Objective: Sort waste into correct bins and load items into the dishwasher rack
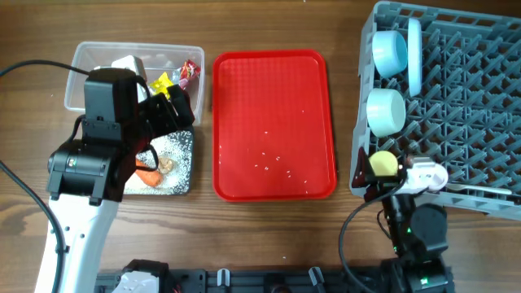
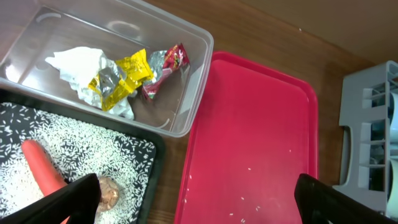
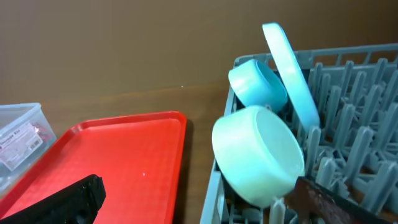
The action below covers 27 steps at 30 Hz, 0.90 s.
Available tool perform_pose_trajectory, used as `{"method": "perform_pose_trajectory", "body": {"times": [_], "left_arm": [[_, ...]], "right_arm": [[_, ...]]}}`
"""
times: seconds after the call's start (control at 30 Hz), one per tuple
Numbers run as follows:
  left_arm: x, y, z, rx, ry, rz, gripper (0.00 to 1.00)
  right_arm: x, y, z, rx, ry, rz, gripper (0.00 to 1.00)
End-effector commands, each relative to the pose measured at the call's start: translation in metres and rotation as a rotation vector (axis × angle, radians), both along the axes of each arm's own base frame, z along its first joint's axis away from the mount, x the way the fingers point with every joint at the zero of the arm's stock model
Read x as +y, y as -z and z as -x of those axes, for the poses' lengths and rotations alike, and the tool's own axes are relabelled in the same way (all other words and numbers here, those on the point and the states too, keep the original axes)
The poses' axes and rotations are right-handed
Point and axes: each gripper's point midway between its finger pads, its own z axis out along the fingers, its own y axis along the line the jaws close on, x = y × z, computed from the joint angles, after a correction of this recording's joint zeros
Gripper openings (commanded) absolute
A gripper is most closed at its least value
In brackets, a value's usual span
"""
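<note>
The clear tub (image 1: 81,57) holds the white napkin (image 2: 78,65), a yellow wrapper (image 2: 121,78) and a red wrapper (image 2: 165,65). The black tray (image 2: 149,146) holds rice (image 2: 93,143), the carrot piece (image 2: 40,171) and the brown lump (image 2: 109,193). My left gripper (image 2: 199,208) is open and empty above the near edge of the clear tub. The dishwasher rack (image 1: 472,106) holds two blue bowls (image 1: 389,53) (image 1: 385,110), the plate (image 1: 414,49) and the yellow cup (image 1: 383,163). My right gripper (image 3: 199,205) is open and empty at the rack's front left corner, beside the yellow cup. The pink cup and spoon are partly visible.
The red tray lies between the bins and the rack, with a few loose rice grains (image 1: 269,159) on it. My left arm covers part of the tub and black tray in the overhead view. Bare wood table shows in front of the red tray.
</note>
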Motion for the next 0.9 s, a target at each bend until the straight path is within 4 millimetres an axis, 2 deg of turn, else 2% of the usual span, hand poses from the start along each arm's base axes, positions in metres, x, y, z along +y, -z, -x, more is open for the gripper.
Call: {"method": "perform_pose_trajectory", "body": {"times": [0.0,0.1,0.67,0.8,0.87], "left_arm": [[-0.001,-0.002,0.0,-0.004,0.001,0.01,1.0],[-0.001,-0.002,0.0,-0.004,0.001,0.01,1.0],[-0.001,-0.002,0.0,-0.004,0.0,0.01,1.0],[0.001,0.006,0.007,0.034,0.0,-0.002,1.0],[0.0,0.012,-0.002,-0.042,-0.002,0.008,1.0]], "right_arm": [[0.006,0.0,0.003,-0.057,-0.033,-0.055,1.0],[0.007,-0.012,0.006,-0.112,-0.044,-0.065,1.0],[0.007,-0.011,0.005,-0.115,-0.044,-0.065,1.0],[0.007,-0.011,0.005,-0.115,-0.044,-0.065,1.0],[0.007,-0.011,0.005,-0.115,-0.044,-0.065,1.0]]}}
